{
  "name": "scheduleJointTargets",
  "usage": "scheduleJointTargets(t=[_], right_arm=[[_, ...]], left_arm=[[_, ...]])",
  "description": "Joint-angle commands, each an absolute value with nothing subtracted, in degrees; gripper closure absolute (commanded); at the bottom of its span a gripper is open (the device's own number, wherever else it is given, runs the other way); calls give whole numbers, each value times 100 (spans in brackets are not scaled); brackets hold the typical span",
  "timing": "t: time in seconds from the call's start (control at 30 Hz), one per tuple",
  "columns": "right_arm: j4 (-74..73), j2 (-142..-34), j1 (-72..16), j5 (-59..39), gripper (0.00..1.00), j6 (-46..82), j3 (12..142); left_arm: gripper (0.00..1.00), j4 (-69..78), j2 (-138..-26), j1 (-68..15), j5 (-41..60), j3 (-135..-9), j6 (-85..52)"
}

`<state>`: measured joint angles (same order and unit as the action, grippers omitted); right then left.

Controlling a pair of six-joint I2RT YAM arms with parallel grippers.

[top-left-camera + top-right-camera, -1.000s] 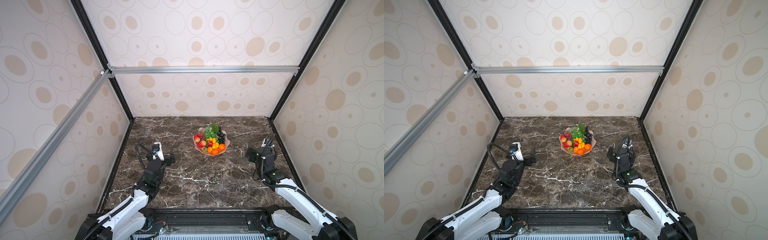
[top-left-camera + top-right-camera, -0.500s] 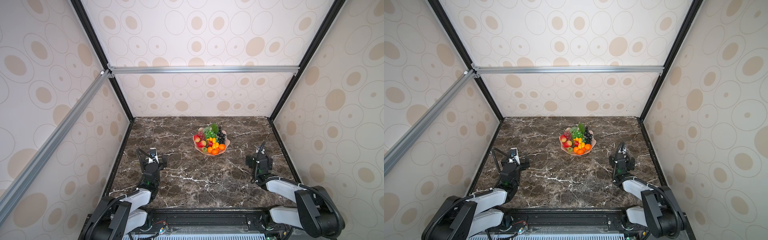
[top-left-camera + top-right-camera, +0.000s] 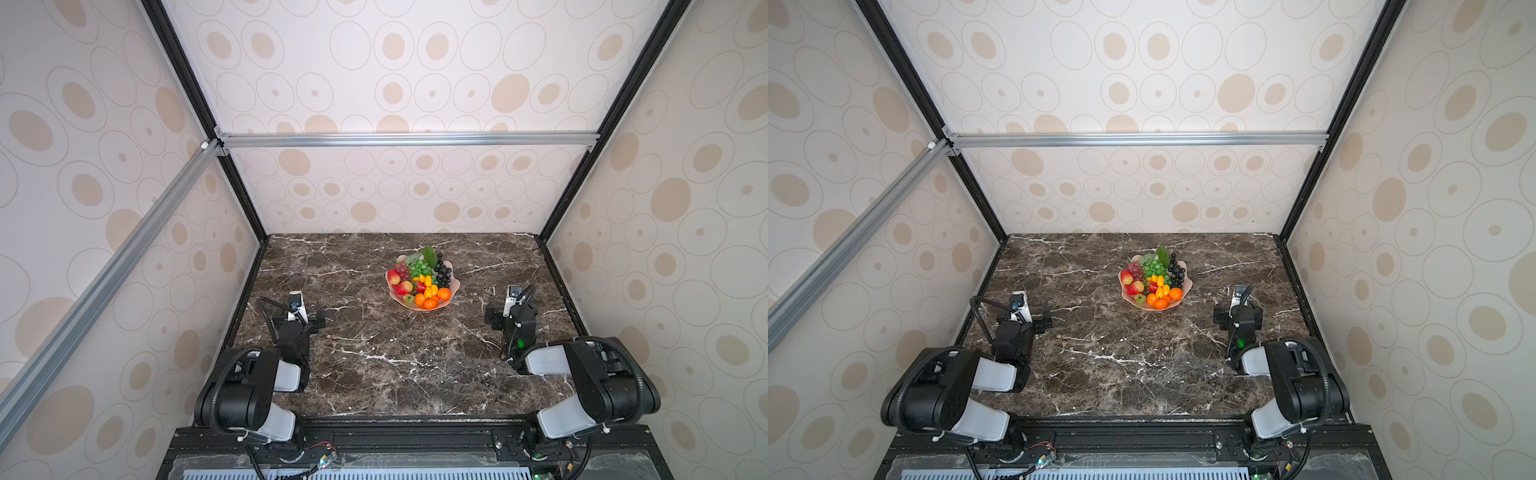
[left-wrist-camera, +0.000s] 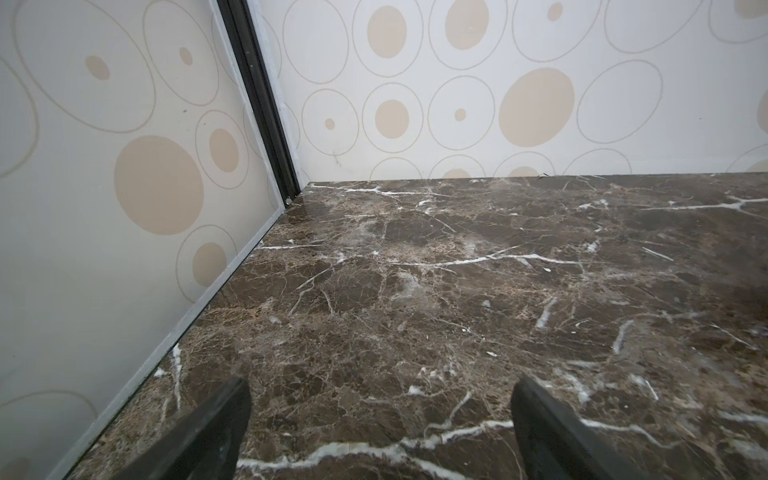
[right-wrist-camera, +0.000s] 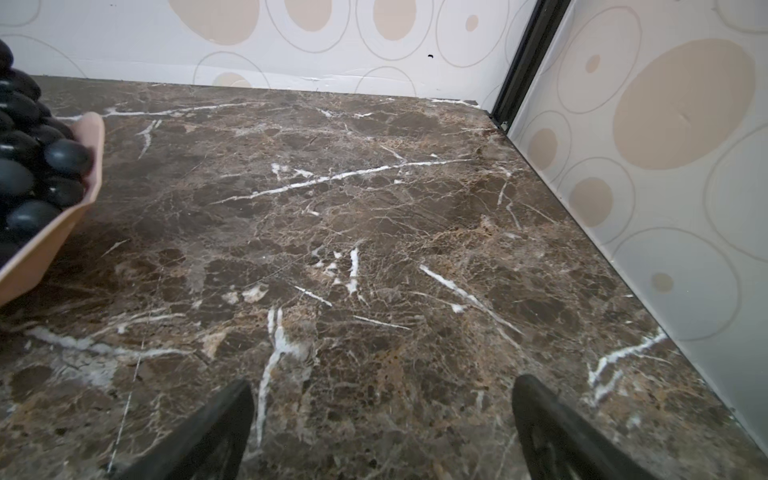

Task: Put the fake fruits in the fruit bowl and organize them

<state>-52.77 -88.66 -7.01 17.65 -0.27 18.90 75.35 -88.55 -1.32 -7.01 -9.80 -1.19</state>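
Note:
The fruit bowl (image 3: 455,286) (image 3: 1188,286), pale pink with a wavy rim, stands at the middle of the marble table toward the back. It holds the fake fruits (image 3: 424,279) (image 3: 1158,279): red, green and black grapes, strawberries, tangerines and small yellow ovals. My left gripper (image 3: 297,319) (image 3: 1025,318) rests low at the near left, open and empty (image 4: 380,415). My right gripper (image 3: 511,316) (image 3: 1238,314) rests low at the near right, open and empty (image 5: 380,415). In the right wrist view the bowl's rim (image 5: 50,245) and black grapes (image 5: 25,158) show at the edge.
Patterned walls enclose the dark marble table (image 3: 374,365) on three sides, with black corner posts (image 3: 552,224) at the back. Both arms are folded near the front edge.
Both arms have folded back and down toward the front edge, drawing the grippers slightly nearer. The bowl and fruits have not moved.

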Motion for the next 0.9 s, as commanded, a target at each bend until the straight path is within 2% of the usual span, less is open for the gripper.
scheduleJointTargets(t=[0.0,0.07,0.4,0.87], right_arm=[[-5149,-8800,-641,1839,0,34,2126],[-4846,-8864,-550,1763,0,105,2339],[-4799,-8824,-504,1705,0,132,2318],[-4799,-8825,-509,1700,0,132,2320]], left_arm=[[2,8066,-8955,-44,-294,-1036,-167],[2,7811,-9058,-44,-567,-1266,-254],[2,7811,-9038,-144,-667,-1256,-161],[2,7661,-9044,-124,-351,-1332,-63]])
